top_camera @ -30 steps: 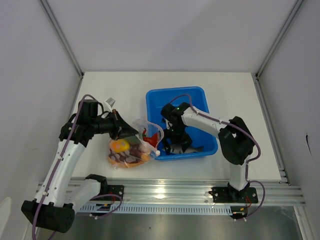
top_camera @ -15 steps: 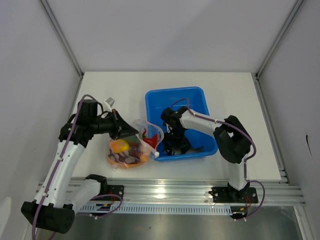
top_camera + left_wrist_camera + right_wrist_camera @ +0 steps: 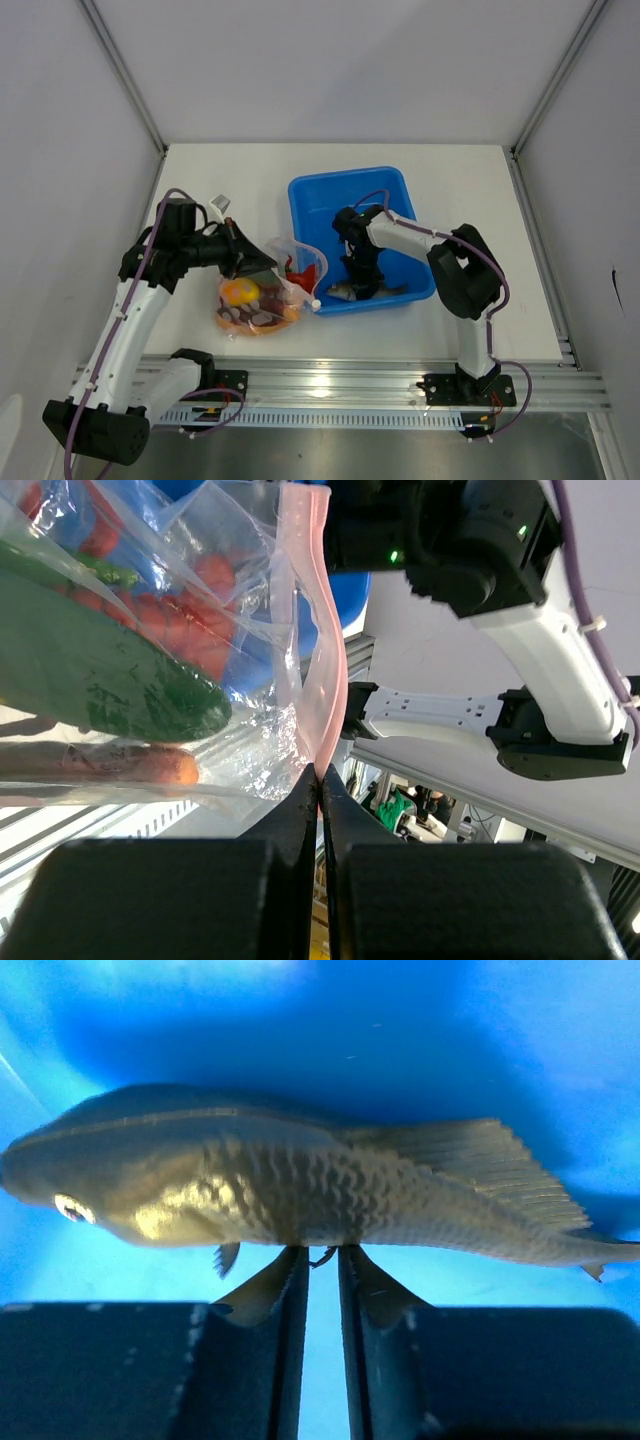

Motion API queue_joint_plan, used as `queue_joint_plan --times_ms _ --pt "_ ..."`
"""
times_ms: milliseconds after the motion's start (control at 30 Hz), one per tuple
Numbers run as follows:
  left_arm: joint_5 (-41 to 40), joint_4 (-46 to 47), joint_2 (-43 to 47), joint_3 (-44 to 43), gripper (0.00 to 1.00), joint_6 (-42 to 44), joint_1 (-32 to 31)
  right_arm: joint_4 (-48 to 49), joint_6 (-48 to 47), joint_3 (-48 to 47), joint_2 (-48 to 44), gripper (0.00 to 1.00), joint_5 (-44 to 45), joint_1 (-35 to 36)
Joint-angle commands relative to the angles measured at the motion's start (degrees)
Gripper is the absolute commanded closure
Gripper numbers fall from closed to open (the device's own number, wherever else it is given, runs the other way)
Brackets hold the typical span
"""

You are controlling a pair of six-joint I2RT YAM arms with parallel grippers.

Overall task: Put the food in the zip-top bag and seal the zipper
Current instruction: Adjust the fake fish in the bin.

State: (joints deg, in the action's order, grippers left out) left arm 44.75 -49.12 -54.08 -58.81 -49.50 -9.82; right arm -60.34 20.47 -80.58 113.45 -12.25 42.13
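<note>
The zip-top bag (image 3: 262,295) lies left of the blue tub (image 3: 310,200), and my left gripper (image 3: 262,262) is shut on its pink zipper strip (image 3: 318,630) at the fingertips (image 3: 321,770). Through the clear plastic I see the yellow pepper (image 3: 238,291), red chilies (image 3: 303,275) and green cucumber (image 3: 100,670). The white slider (image 3: 315,303) hangs at the bag's right corner. Inside the tub, my right gripper (image 3: 360,280) points down at the grey fish (image 3: 347,292). In the right wrist view its jaws (image 3: 320,1252) are pinched narrow on the belly of the fish (image 3: 280,1185).
A small white camera is mounted on my left arm. The aluminium rail (image 3: 330,375) runs along the near edge. Grey walls close in both sides. The tub's near left corner sits close to the bag's mouth.
My right gripper has closed from wide open down onto the fish, and its wrist has shifted in the tub. The tub has slid slightly left. The left arm has held still.
</note>
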Motion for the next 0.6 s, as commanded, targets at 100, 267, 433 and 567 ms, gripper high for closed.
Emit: queue_joint_plan --times_ms 100,267,433,567 --pt "1.1 0.5 -0.1 -0.2 0.99 -0.2 0.2 6.0 -2.9 -12.9 4.3 0.84 12.2 -6.5" --pt "1.4 -0.4 0.1 -0.1 0.99 0.3 0.2 6.1 -3.5 -22.2 6.5 0.86 14.9 -9.6" --pt "1.4 -0.7 0.6 -0.1 0.99 0.5 0.2 5.8 -4.2 -26.2 6.7 0.87 13.9 -10.1" --pt "1.2 -0.6 0.8 0.1 0.99 0.4 0.2 6.6 -4.2 -24.6 5.4 0.88 13.0 -10.2"
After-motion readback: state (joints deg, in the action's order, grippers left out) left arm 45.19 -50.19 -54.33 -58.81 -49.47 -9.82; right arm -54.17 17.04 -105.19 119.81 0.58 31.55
